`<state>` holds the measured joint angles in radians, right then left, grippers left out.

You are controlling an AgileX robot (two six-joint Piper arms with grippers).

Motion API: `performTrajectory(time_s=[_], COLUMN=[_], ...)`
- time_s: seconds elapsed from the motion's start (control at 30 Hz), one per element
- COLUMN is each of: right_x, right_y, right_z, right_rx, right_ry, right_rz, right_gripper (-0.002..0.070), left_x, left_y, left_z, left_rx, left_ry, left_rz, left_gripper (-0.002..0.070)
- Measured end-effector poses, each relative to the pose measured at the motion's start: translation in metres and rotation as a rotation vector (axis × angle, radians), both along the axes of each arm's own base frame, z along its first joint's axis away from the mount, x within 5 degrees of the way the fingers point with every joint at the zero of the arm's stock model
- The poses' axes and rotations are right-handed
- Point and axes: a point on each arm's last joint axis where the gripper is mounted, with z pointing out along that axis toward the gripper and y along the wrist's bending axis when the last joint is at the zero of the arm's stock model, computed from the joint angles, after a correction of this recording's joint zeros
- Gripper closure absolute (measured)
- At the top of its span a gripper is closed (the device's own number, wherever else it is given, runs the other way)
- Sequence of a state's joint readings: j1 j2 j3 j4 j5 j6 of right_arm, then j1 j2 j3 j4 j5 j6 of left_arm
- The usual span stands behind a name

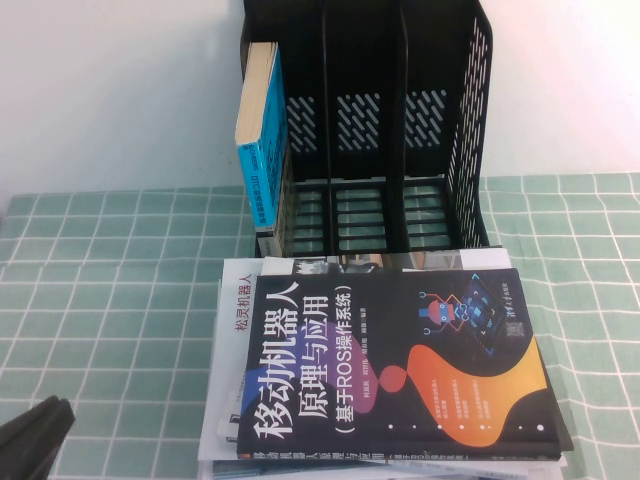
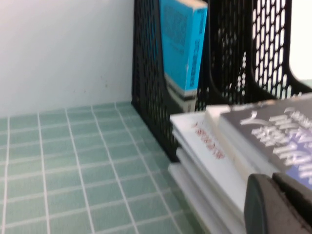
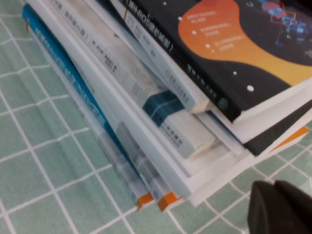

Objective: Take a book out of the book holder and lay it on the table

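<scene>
Glossy black book (image 1: 400, 365) flat atop stack; left hand (image 1: 30, 435), right hand (image 3: 280, 207) low.

Glossy book (image 1: 400, 365) cover; perforated black plastic book holder (image 1: 380, 130); cloth table (image 1: 110, 300).

Even, bright, diffuse light fills all three views, with soft shadows only. In the high view the white wall behind the book holder (image 1: 385, 120) is nearly washed out, and the book (image 1: 400, 365) shows mild sheen on its glossy cover. The left gripper (image 2: 278, 204), close to the lens in its wrist view, is a dark, defocused blur, and the book cover just beyond it smears. The right gripper (image 3: 280, 209) blurs likewise; the bench (image 3: 44, 161) nearby stays fairly sharp.
</scene>
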<state>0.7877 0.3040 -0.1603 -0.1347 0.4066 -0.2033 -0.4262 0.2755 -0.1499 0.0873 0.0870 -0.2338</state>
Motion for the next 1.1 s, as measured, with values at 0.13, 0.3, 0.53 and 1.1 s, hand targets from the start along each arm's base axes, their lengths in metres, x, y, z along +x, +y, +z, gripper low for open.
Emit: performTrajectory(time_s=[0.13,0.3,0.53,1.1], right_x=[-0.001,-0.001,-0.001,-0.002], right_y=[-0.001,-0.001,-0.002,-0.002], right_z=[-0.003,-0.003,-0.004,-0.005], right_rx=[-0.021,-0.023,-0.029,-0.04], right_ry=[0.021,0.023,0.028,0.039], right_rz=[-0.003,-0.004,-0.005,-0.007], right_gripper=[0.0678,0.0678,0.0678,0.0678], left_x=[-0.001,-0.001,-0.003,-0.022], left_y=[0.001,0.001,0.012,0.032], left_z=[-0.009,-0.019,-0.028,-0.063], left_rx=[0.022,0.04,0.021,0.004], left_ry=[0.048,0.087,0.09,0.179], left_rz=[0.003,0.005,0.134,0.4], left_gripper=[0.0677,0.0678,0.0678,0.0678])
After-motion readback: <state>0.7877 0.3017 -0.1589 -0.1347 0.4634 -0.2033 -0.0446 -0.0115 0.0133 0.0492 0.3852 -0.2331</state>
